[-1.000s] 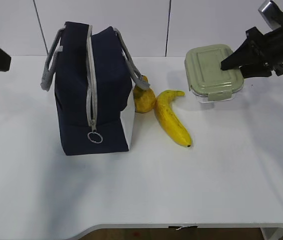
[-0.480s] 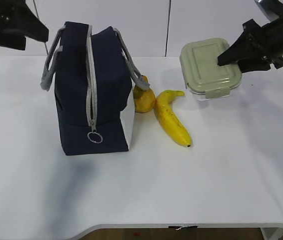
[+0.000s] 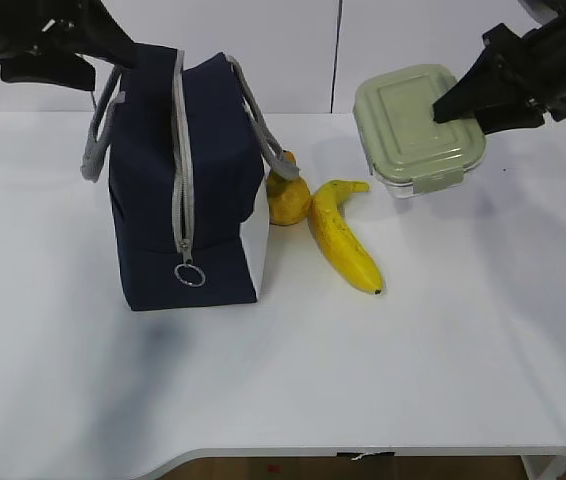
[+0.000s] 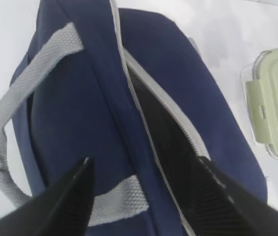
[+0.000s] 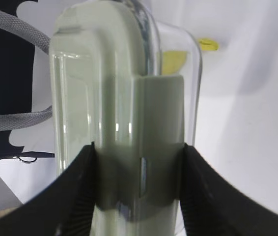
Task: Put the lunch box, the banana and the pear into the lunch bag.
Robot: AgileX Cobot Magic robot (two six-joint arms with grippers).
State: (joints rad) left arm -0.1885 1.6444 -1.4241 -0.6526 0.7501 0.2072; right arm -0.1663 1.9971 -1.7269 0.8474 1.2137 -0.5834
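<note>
Right jaws clamp lunch box [image 3: 418,128]; left jaws gape over lunch bag [image 3: 185,180]

white table [image 3: 463,350], pale panelled wall [image 3: 293,50] behind

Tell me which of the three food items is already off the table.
The lunch box, clamped in the right gripper and raised above its shadow. The banana and pear lie on the table beside the bag.

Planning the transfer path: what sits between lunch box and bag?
Exterior view: the pear and banana lie between the lunch box and lunch bag.
</note>
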